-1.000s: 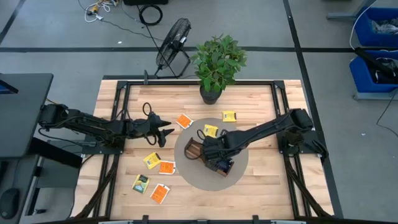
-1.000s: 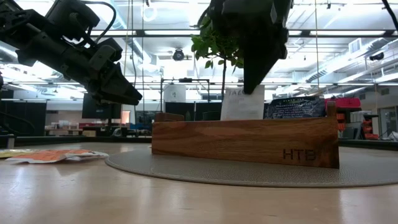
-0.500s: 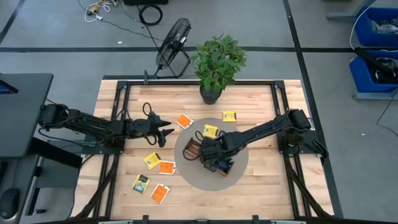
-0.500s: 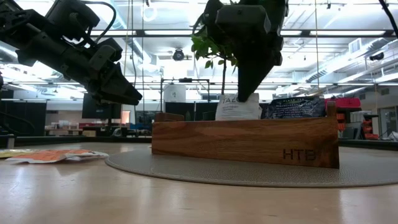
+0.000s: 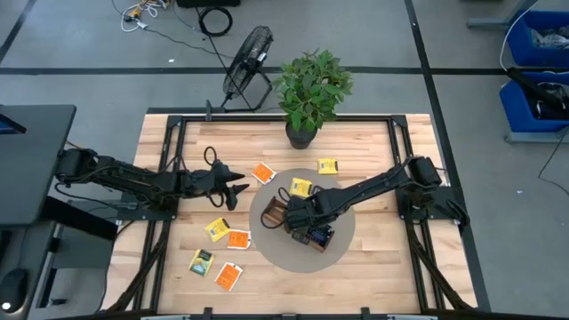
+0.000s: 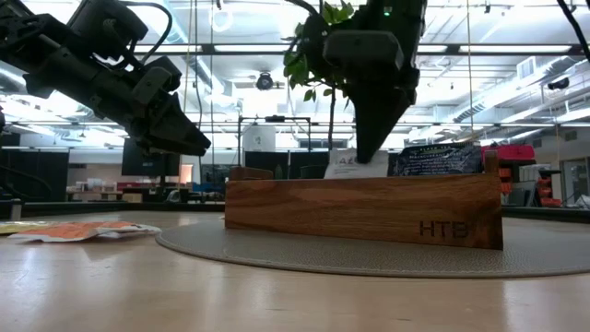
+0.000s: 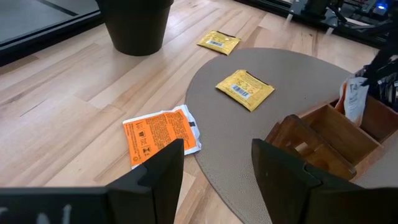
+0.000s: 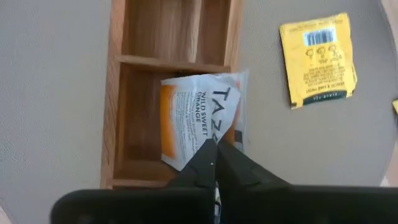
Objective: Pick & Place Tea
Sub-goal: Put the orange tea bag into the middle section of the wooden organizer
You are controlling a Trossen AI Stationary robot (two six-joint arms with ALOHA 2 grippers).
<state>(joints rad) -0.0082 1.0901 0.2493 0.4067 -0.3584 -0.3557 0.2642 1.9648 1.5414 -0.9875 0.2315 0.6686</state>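
1. A wooden tray (image 5: 300, 225) with several compartments is sitting on a round grey mat (image 5: 338, 244) in the middle of the table (image 5: 373, 142).
2. An orange-and-white tea bag (image 8: 199, 118) is standing partly inside one of the tray's middle compartments, its top edge sticking up above the tray wall in the low view.
3. A dark blue tea bag (image 6: 435, 159) is standing in a compartment further along the tray.
4. The compartment at the tray's end, seen in the right wrist view, is showing only bare wood.
5. The right gripper (image 8: 216, 163) is reaching down over the tray from the right side of the table, its fingers pinched together on the edge of the orange-and-white tea bag.
6. The left gripper (image 7: 217, 163) is hovering above the table to the left of the mat, its fingers spread apart and holding nothing.
7. A yellow tea bag (image 5: 301, 187) is lying on the mat beside the tray, and another yellow one (image 5: 328, 165) is lying on the wood near a potted plant (image 5: 311, 93).
8. An orange tea bag (image 7: 160, 133) is lying just off the mat's edge; more tea bags (image 5: 224, 249) are lying scattered on the table's left front part.
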